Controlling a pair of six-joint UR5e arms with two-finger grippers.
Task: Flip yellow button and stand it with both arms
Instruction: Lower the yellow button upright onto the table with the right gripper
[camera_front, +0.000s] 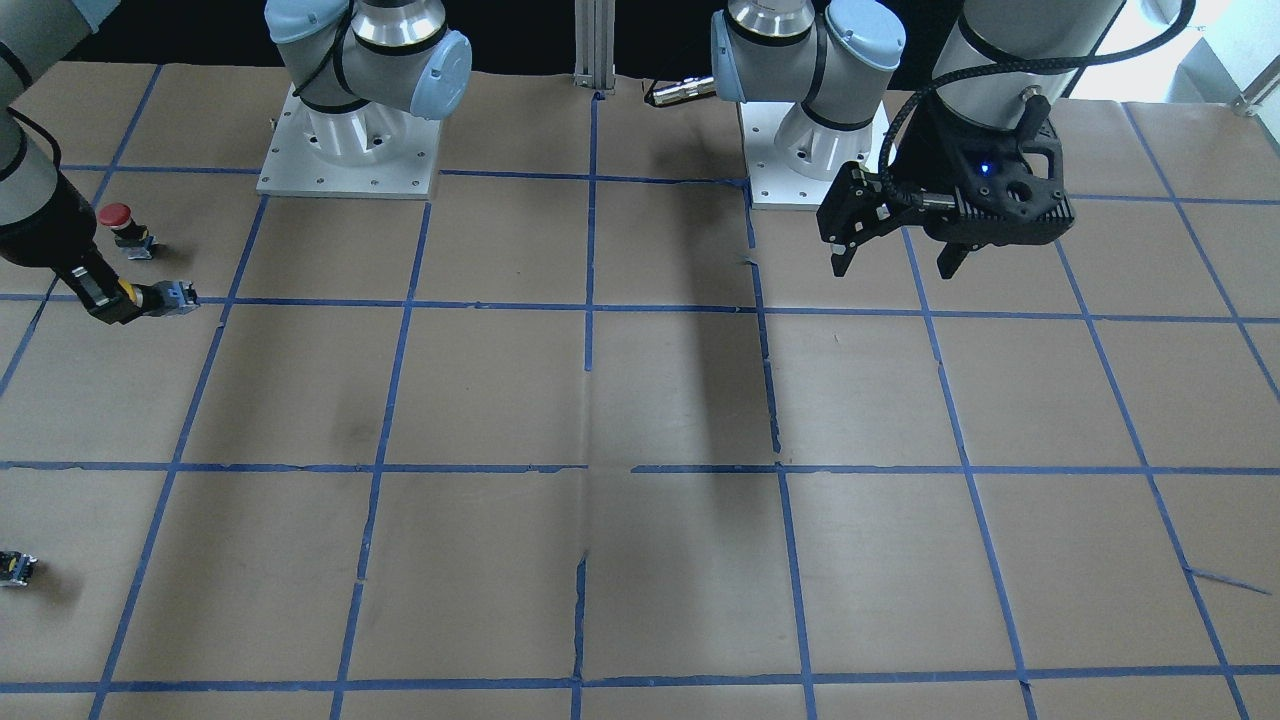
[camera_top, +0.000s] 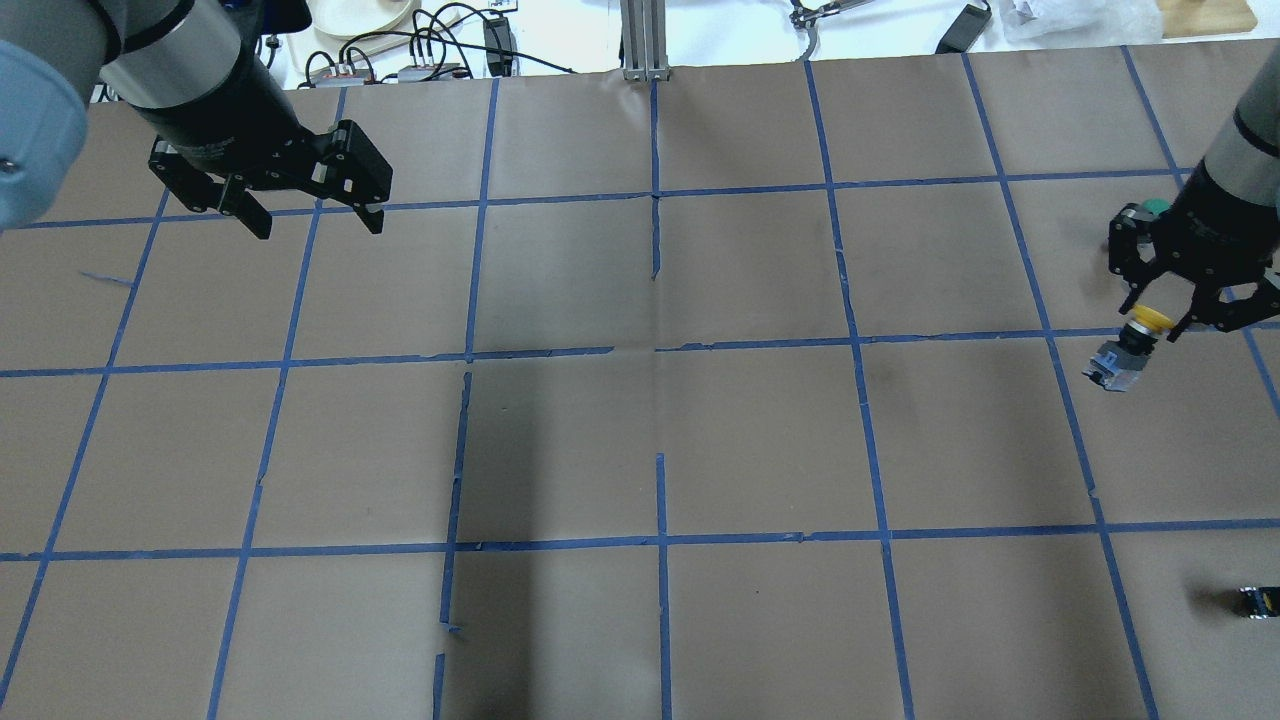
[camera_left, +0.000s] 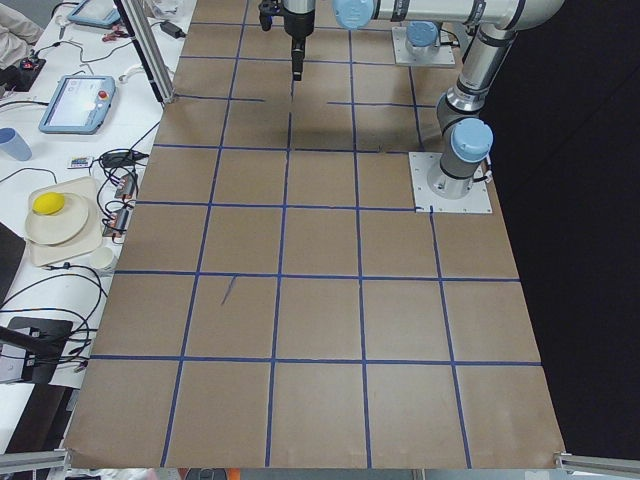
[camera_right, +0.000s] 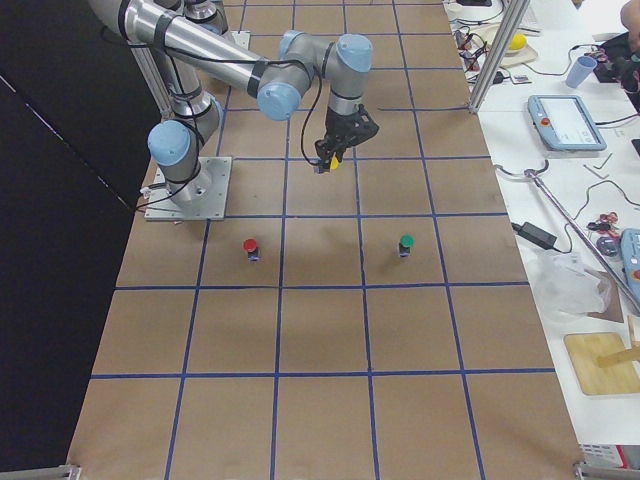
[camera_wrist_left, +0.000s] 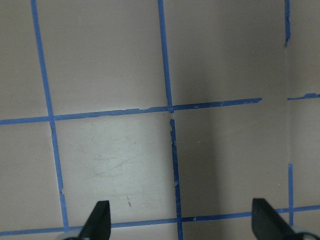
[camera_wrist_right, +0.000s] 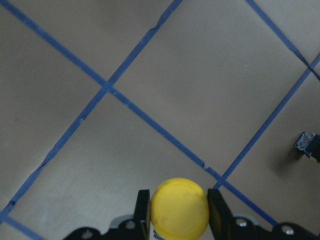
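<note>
The yellow button (camera_top: 1146, 320) is held in my right gripper (camera_top: 1160, 308), which is shut on it near the table's right end. Its yellow cap (camera_wrist_right: 179, 207) faces the wrist camera between the two fingers (camera_wrist_right: 216, 207). Its dark body (camera_front: 172, 297) sticks out past the fingertips, tilted, and looks clear of the paper. The button also shows in the exterior right view (camera_right: 331, 164). My left gripper (camera_top: 300, 215) is open and empty, hovering over the far left part of the table (camera_front: 895, 262). Its two fingertips (camera_wrist_left: 100, 215) show over bare paper.
A green-capped button stands close behind the right gripper. A red-capped button stands near the right front edge. Brown paper with blue tape lines (camera_front: 590, 306) covers the table.
</note>
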